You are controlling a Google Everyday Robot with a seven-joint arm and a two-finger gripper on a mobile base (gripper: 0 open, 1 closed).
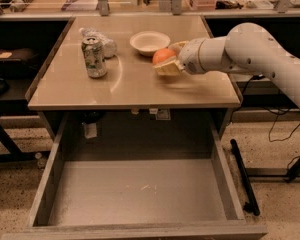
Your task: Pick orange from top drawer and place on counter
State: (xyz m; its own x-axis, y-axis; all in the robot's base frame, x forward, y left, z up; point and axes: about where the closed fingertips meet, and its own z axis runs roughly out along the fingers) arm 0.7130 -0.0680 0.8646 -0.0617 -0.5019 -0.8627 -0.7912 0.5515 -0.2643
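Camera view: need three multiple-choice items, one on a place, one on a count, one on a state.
1. Where is the orange?
A. on the floor of the top drawer
B. between the fingers of the gripper, over the counter
C. inside the white bowl

2. How many soda cans stand on the counter?
A. one
B. two
C. none

3. What state is the top drawer in?
A. shut
B. pulled out, floor bare
C. pulled out with the orange in it

Answers:
1 B: the gripper is open around the orange beside the white bowl, above the beige top.
2 A: a single soda can stands on the counter's left part.
3 B: the top drawer is open below the counter's front edge, and only its grey floor shows.
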